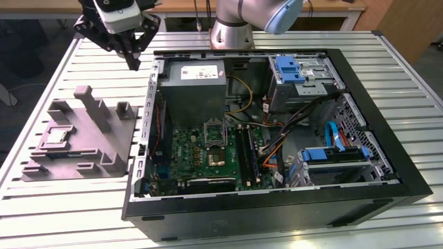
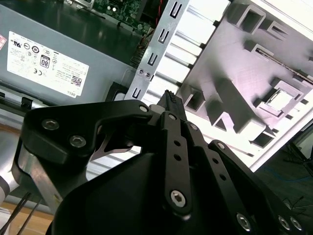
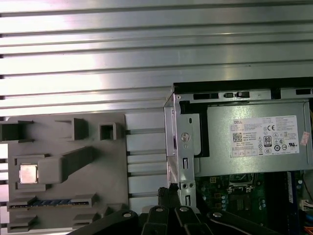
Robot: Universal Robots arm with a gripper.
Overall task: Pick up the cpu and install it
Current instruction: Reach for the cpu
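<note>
The cpu [image 1: 57, 136] is a small silver square lying flat in a recess of the grey plastic holder block [image 1: 97, 155], at the exterior view's left. It also shows as cpu [image 3: 28, 174] and cpu [image 2: 280, 100] in both wrist views. My gripper [image 1: 132, 63] hangs high above the table, over the gap between the holder block's far end and the computer case's wall. Its fingers are shut, meet at a point and hold nothing. The silver socket frame [image 1: 215, 130] with a dark centre sits on the green motherboard [image 1: 190, 155] inside the case.
The open black computer case [image 1: 387, 155] lies on the slatted metal table [image 1: 415, 78]. Inside it are a grey power supply [image 1: 197, 85], blue-latched drive bays [image 1: 291, 70] and loose cables [image 1: 298, 124]. The arm's base [image 1: 232, 31] stands behind the case. Upright posts [image 1: 84, 98] rise from the holder block.
</note>
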